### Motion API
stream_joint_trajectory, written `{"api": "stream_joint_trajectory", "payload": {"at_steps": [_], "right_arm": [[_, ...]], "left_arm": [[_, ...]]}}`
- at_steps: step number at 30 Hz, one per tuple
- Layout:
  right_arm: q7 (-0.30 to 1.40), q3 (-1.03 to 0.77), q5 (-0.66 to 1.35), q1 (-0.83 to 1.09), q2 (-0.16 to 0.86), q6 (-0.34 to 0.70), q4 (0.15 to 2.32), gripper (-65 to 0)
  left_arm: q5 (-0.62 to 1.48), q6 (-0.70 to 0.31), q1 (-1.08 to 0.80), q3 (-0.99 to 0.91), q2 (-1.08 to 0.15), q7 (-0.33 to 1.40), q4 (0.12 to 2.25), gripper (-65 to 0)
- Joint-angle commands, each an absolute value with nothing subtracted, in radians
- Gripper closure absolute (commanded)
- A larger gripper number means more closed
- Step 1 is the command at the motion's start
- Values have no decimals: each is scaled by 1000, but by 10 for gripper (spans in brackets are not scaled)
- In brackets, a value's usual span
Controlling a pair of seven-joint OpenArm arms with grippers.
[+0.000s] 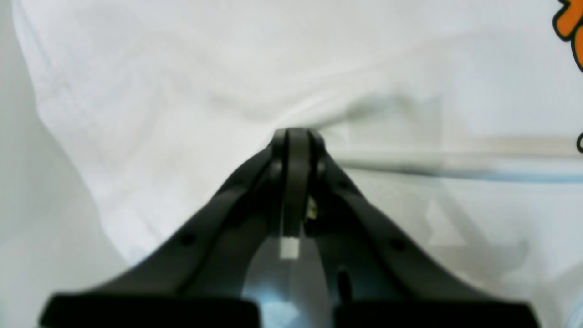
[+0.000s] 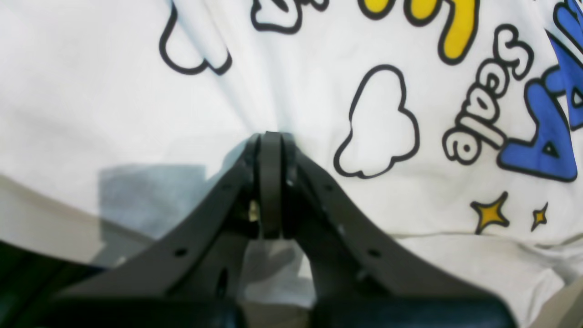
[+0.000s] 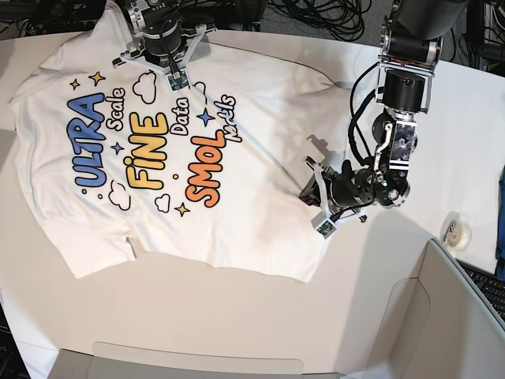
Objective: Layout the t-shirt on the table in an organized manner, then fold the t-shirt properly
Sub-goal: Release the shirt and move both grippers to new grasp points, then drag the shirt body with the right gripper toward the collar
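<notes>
- Matte white, the counter [image 3: 237, 316] was seen spread beneath the work, with black cables [image 3: 331, 17] bundled along its far edge.
- Toward its far edge and the base view's left edge, the white t-shirt [image 3: 260, 237] was laid out, print upward, wrinkled and unfolded; "ULTRA", "FINE" and "SMOL" could be read sideways.
- By the left claw [image 1: 298, 136], narrowed to closed fingertips, the cloth was pinched near the shirt's side toward the tape.
- By the right claw [image 2: 272, 139], likewise closed, cloth was gripped near the far edge; between both claws a long crease was drawn.
- Near the corner at the base view's lower right, a grey panel [image 3: 442, 316] with a keyboard [image 3: 483, 288] was placed, a tape roll [image 3: 457, 234] just beside it.
</notes>
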State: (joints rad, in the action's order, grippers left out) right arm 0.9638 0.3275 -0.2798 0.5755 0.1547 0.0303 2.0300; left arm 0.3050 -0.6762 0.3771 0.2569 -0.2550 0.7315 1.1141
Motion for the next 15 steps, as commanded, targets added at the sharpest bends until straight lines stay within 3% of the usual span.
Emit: {"api": "stream_joint_trajectory", "payload": {"at_steps": [1, 8, 15], "right_arm": [[1038, 326, -259, 601, 160, 76, 2028, 0], [1038, 326, -259, 616, 157, 183, 2041, 0], [1038, 387, -260, 576, 136, 211, 2049, 0]], "left_arm": [[263, -661, 389, 254, -263, 743, 1102, 0], [263, -659, 421, 254, -262, 613, 1024, 0], [269, -661, 420, 252, -260, 647, 1110, 0]]}}
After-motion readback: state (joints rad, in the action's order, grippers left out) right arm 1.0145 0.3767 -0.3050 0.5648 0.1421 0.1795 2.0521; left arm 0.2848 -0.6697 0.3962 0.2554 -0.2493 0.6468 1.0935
